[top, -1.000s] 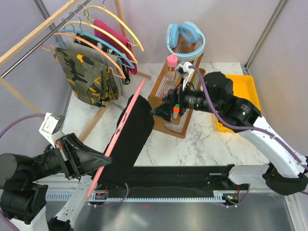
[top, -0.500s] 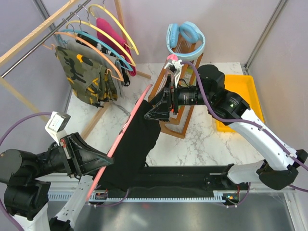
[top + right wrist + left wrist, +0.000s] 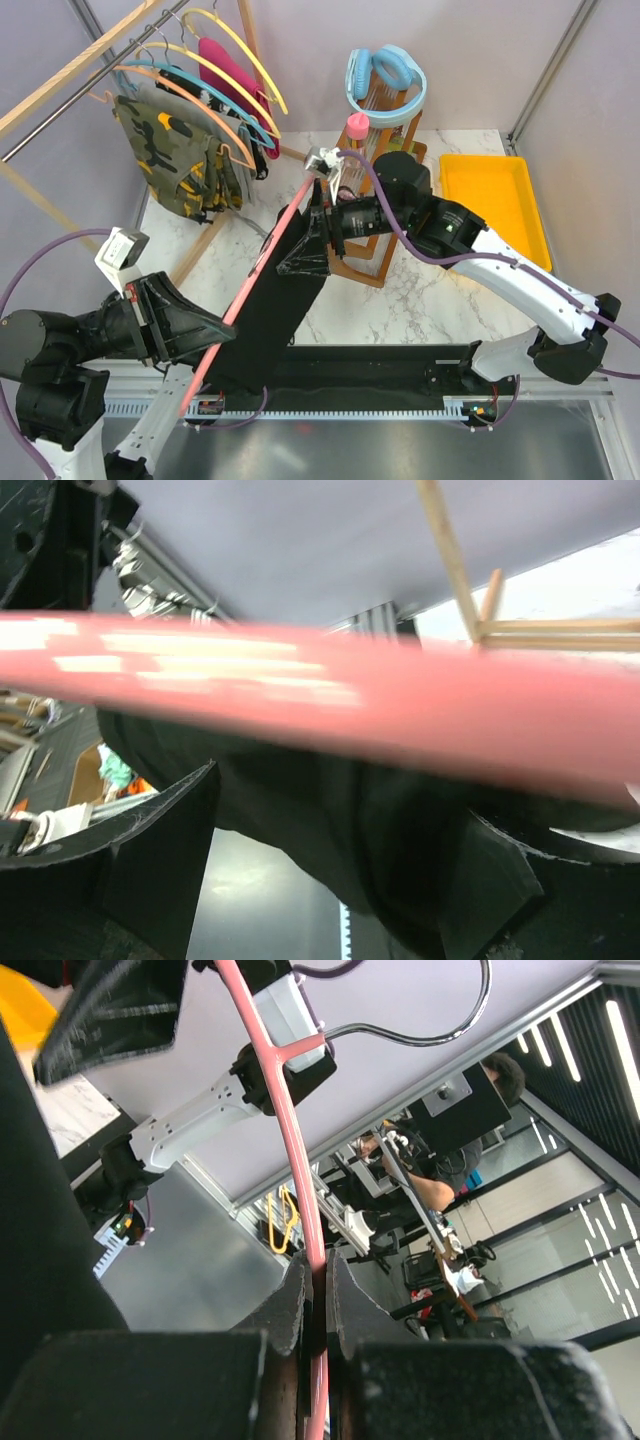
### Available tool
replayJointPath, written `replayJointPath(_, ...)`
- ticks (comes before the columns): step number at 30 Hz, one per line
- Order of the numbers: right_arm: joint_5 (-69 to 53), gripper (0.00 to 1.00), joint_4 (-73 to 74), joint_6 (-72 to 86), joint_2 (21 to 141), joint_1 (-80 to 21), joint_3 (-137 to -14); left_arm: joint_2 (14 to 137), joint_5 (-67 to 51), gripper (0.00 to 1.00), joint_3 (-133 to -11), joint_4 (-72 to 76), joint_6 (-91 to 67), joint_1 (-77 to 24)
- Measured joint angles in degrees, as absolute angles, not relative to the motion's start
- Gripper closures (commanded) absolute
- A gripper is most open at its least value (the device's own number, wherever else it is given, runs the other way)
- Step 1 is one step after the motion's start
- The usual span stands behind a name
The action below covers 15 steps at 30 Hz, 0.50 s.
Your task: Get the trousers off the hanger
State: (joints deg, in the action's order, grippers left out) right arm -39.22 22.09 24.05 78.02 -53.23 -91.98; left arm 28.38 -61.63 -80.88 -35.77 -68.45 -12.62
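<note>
The black trousers point(image 3: 268, 312) hang over a pink hanger point(image 3: 262, 270) that slants from near left to far right. My left gripper point(image 3: 214, 340) is shut on the hanger's lower part; in the left wrist view the pink bar point(image 3: 290, 1140) runs between the closed jaws point(image 3: 316, 1270), with black cloth point(image 3: 40, 1210) at the left. My right gripper point(image 3: 300, 256) is open at the trousers' upper edge. In the right wrist view its gripper point(image 3: 345, 800) straddles the black cloth point(image 3: 380, 820) under the pink bar point(image 3: 300, 690). The camouflage trousers point(image 3: 185, 160) hang on the rack at the far left.
A wooden clothes rail point(image 3: 70, 75) holds several hangers and a magenta garment point(image 3: 230, 75). A wooden stand point(image 3: 365, 255) with a pink-capped bottle point(image 3: 356, 130) and blue headphones point(image 3: 385, 80) sits behind my right arm. A yellow tray point(image 3: 495, 200) lies far right.
My right gripper has moved left and toward me along the hanger, onto the top of the black trousers. The left gripper keeps its hold on the hanger, barely moved.
</note>
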Motion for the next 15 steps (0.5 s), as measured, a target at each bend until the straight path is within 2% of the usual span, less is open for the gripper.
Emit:
replayJointPath(2,-38.7,0.17,21.3,24.3,78.7,-55.3,-91.9,28.4,-61.8,0.98,-80.2,-34.9,-69.4,-12.6)
replayJointPath(5,-38.4,0.31,19.1,25.6,78.6,-56.3,-91.0,28.4,-62.3,0.98,-79.7,-33.7,-70.9,-12.6)
replayJointPath(6,-38.3,0.46,18.0,26.0,78.6,-56.3,-90.6,28.3,-62.3,0.98,-79.7,-33.1,-71.2,-12.6)
replayJointPath(8,-37.8,0.64,15.9,27.0,78.6,-56.1,-89.5,28.2,-62.3,0.98,-79.7,-32.4,-71.6,-12.6)
replayJointPath(9,-37.3,0.77,15.3,27.6,78.5,-56.1,-88.9,28.1,-62.4,0.98,-79.7,-32.4,-71.7,-12.6)
replayJointPath(11,-36.4,0.87,14.6,28.4,78.1,-56.1,-87.8,27.8,-62.7,0.98,-79.7,-32.3,-72.0,-12.7)
replayJointPath(12,-36.1,1.00,14.5,28.9,77.9,-56.1,-87.3,27.7,-62.7,0.98,-79.6,-32.3,-72.0,-12.7)
replayJointPath(15,-35.7,1.00,14.2,30.1,76.9,-56.2,-86.7,27.6,-63.0,0.98,-79.6,-32.3,-72.1,-12.7)
